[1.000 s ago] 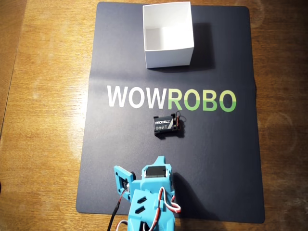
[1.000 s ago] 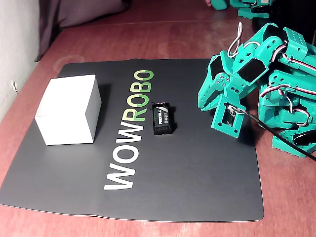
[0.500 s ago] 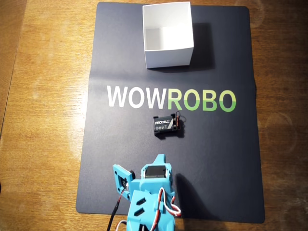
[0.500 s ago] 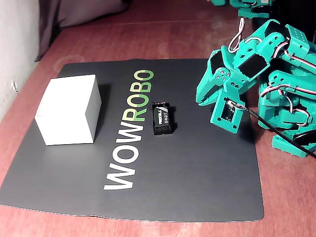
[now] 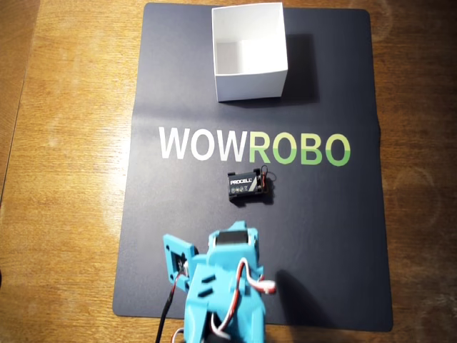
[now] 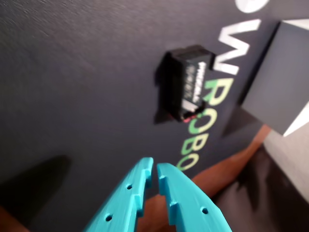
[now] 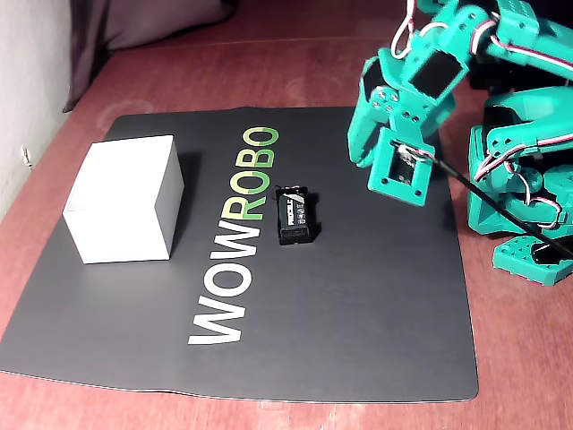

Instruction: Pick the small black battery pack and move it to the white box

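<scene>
The small black battery pack (image 5: pixel 248 186) lies on the dark mat just below the "ROBO" lettering, with its thin wires at one end. It also shows in the wrist view (image 6: pixel 188 82) and the fixed view (image 7: pixel 294 215). The white box (image 5: pixel 250 87) stands open-topped at the mat's far edge, and shows in the fixed view (image 7: pixel 125 197) and as a shaded wall in the wrist view (image 6: pixel 275 82). My teal gripper (image 6: pixel 154 169) is shut and empty. It hangs above the mat, short of the battery pack, and also shows in the fixed view (image 7: pixel 360 148).
A dark mat (image 5: pixel 321 236) with "WOWROBO" lettering covers the wooden table (image 5: pixel 64 143). The arm's teal base and cables (image 7: pixel 524 206) stand at the mat's edge on the right of the fixed view. A grey curtain hangs at the back left there.
</scene>
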Motion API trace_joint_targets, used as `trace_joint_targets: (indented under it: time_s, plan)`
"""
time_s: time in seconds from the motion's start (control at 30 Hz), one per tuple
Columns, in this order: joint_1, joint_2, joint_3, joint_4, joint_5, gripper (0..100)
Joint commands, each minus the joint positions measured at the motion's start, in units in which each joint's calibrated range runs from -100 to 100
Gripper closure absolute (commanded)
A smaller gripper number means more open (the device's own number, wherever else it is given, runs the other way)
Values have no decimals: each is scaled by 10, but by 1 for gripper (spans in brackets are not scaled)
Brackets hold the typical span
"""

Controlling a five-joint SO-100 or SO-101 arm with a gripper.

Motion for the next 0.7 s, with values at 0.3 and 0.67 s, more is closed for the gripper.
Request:
trace_joint_targets:
  time_s: [0.3,0.67]
  plan:
    - [7,272,-270,2,3,99]
    - [9,346,-273,2,34,86]
